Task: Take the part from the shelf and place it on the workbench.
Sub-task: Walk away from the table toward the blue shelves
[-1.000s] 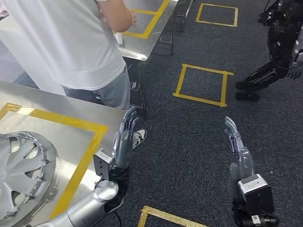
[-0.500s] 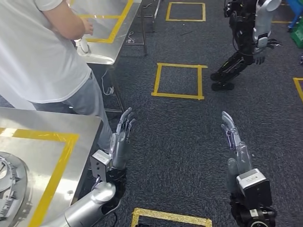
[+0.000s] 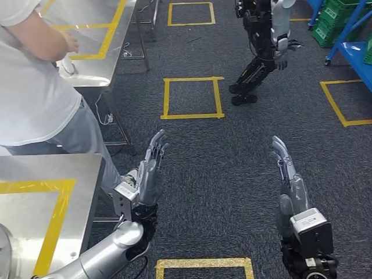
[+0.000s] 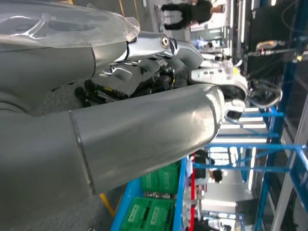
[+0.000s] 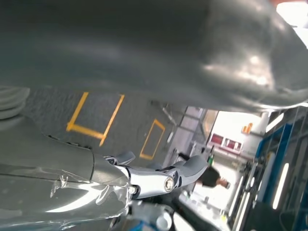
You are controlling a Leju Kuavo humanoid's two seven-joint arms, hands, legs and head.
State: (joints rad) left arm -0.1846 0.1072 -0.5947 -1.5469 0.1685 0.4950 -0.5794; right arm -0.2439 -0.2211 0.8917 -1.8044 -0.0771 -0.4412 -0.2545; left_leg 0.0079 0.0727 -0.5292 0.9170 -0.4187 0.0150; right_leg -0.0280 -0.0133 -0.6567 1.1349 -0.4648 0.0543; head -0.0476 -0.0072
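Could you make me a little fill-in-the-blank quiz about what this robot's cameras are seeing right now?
1. Both the left hand and the right hand are raised and holding ____.
2. The squares taped on the carpet are ____ in colour.
3. The person beside the metal workbench wears a ____ shirt.
4. The crates near the blue shelf are ____.

Missing words: nothing; yellow; white; green

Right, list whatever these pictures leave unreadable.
- Part on the workbench: head view's lower-left edge cuts it to a grey sliver.
- Blue shelf: cut off by the right edge.
- Green crates: labels too small in the left wrist view.
- Person's hand contents: unclear.
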